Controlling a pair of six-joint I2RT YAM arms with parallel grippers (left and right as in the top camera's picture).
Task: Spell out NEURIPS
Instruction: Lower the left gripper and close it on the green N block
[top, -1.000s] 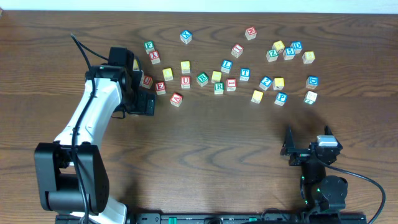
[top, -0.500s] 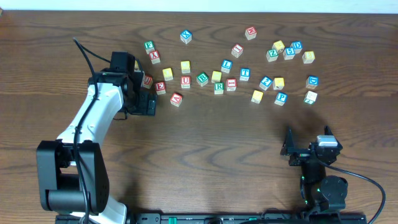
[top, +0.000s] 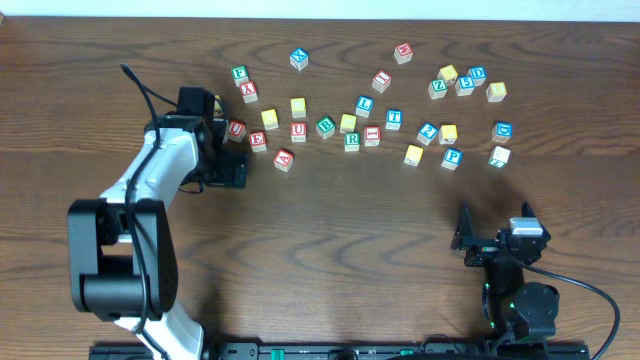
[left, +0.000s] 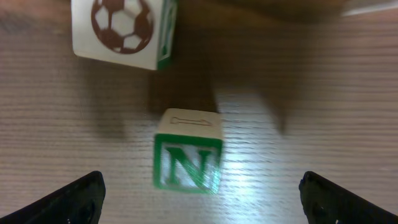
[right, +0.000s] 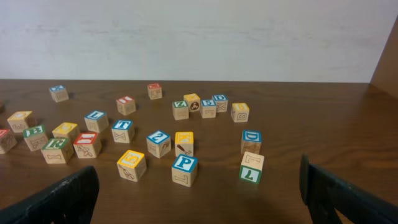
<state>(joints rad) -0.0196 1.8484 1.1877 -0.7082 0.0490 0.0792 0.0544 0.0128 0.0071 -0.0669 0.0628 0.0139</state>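
N cube (left: 186, 163): L wrist cam, green letter upright, facing cam, flat on table (left: 323, 93), just ahead of L gripper (left: 199, 196), untouched; jaws wide apart, empty. Overhead: loose cubes (top: 372, 134) scattered toward table's far edge, P cube (top: 452, 157) toward right. R wrist cam: R gripper (right: 202, 199) spread wide, empty; P cube nearest.

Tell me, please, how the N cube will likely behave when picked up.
The N cube looks like solid wood with flat faces, so it is probably stiff and will not roll. It looks small, so likely light. On the smooth table a push would probably slide it rather than tip it.
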